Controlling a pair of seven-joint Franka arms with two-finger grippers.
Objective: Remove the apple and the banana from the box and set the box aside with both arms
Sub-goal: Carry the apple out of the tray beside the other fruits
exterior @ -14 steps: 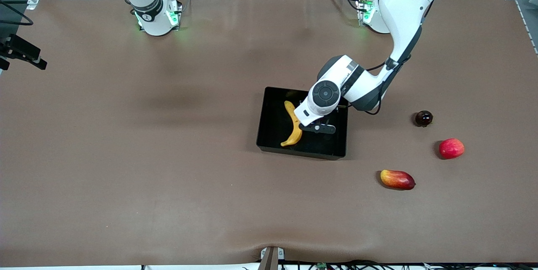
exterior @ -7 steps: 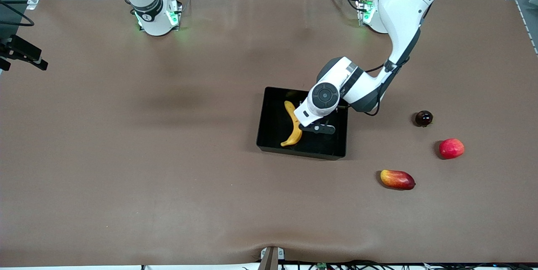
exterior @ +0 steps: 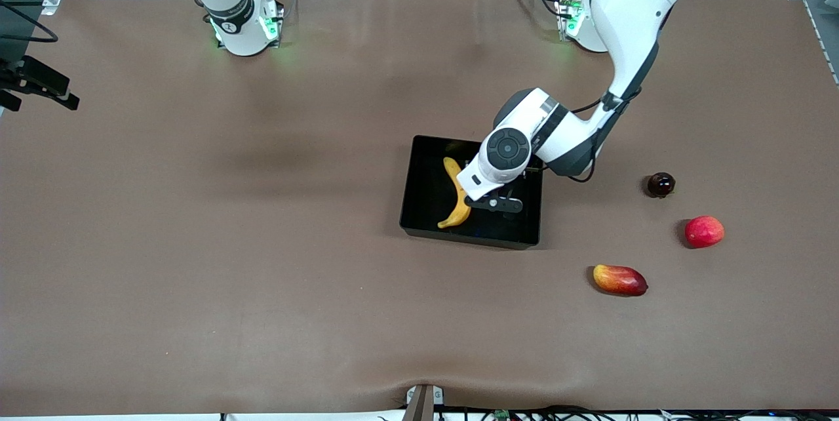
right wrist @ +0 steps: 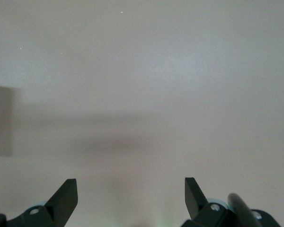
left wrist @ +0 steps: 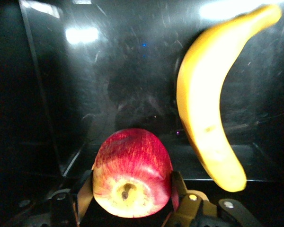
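The black box [exterior: 419,208] sits mid-table, with the yellow banana [exterior: 457,198] lying in it. My left gripper [exterior: 493,202] is down inside the box beside the banana. It is shut on the red apple [left wrist: 131,161], whose yellowish stem dimple faces the wrist camera. The banana [left wrist: 203,109] lies on the box floor [left wrist: 109,71] next to the apple in the left wrist view. The apple is hidden under the wrist in the front view. My right gripper [right wrist: 130,188] is open and empty over bare table; its fingers show at the left edge of the front view.
Three other fruits lie on the brown table toward the left arm's end: a dark round one [exterior: 661,184], a red round one [exterior: 704,231] and a red-yellow oblong one [exterior: 619,279] nearest the front camera. The right arm's base [exterior: 239,21] stands at the table's edge.
My left gripper has shifted very slightly inside the box and closed on the apple. Nothing else has moved.
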